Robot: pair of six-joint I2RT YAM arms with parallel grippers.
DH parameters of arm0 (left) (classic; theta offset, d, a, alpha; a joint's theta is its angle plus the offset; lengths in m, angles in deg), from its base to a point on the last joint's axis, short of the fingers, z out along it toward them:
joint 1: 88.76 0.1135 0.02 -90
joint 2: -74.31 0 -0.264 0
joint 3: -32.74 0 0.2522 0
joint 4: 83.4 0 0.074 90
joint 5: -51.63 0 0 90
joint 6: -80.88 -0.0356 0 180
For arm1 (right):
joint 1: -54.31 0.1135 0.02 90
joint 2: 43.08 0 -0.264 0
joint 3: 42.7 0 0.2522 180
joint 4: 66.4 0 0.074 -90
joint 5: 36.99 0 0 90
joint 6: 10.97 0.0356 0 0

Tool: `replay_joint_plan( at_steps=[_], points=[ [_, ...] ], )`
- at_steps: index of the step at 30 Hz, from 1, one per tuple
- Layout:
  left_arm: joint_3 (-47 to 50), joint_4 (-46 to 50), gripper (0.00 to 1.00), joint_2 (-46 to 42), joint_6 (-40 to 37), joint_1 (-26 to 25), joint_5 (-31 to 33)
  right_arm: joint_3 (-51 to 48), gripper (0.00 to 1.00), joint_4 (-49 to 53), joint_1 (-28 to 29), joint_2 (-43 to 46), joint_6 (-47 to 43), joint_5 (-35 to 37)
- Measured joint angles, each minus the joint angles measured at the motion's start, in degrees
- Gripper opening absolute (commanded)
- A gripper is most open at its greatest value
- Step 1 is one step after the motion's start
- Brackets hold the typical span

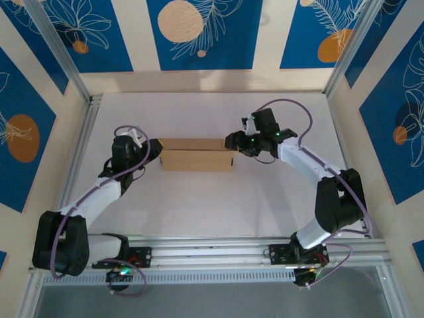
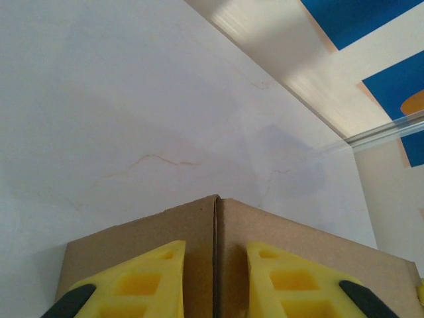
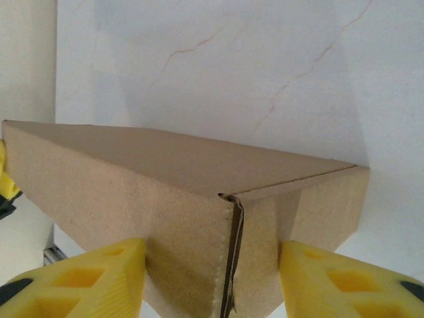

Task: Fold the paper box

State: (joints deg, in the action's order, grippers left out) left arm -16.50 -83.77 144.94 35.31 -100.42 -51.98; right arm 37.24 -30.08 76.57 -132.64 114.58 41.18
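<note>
The paper box (image 1: 197,159) is a shallow, closed brown cardboard box held up above the middle of the white table (image 1: 199,205). My left gripper (image 1: 154,150) is at the box's left end. In the left wrist view its yellow fingers (image 2: 146,278) press on the two faces either side of a corner seam of the box (image 2: 291,232), so the left gripper (image 2: 215,250) is shut on it. My right gripper (image 1: 236,142) is at the right end. In the right wrist view the right gripper (image 3: 212,250) straddles a corner of the box (image 3: 165,165), and its fingers (image 3: 99,275) are not yet closed on the cardboard.
Aluminium rails (image 1: 79,152) frame the table on the left, and another rail (image 1: 218,246) runs along the near edge by the arm bases. Blue patterned wall panels (image 1: 199,33) enclose the back and sides. Bare table lies in front of and behind the box.
</note>
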Motion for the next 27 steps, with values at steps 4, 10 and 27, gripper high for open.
replay_joint_plan(
  at_steps=[4, 10, 27],
  points=[
    [0.31, -0.57, 0.23, 0.11, 0.02, -0.13, 0.94, 1.27, 0.40, -0.28, 0.20, -1.38, -1.36, 1.60],
    [1.40, -2.86, 0.23, 0.81, 0.24, -0.15, 1.51, 1.64, 0.41, -1.46, 0.55, -1.95, -2.78, 3.13],
    [11.61, 1.86, 0.35, -16.94, -2.45, -10.36, 9.75, -27.39, 0.42, -21.62, 5.99, 21.62, -5.20, 11.08]
  ],
)
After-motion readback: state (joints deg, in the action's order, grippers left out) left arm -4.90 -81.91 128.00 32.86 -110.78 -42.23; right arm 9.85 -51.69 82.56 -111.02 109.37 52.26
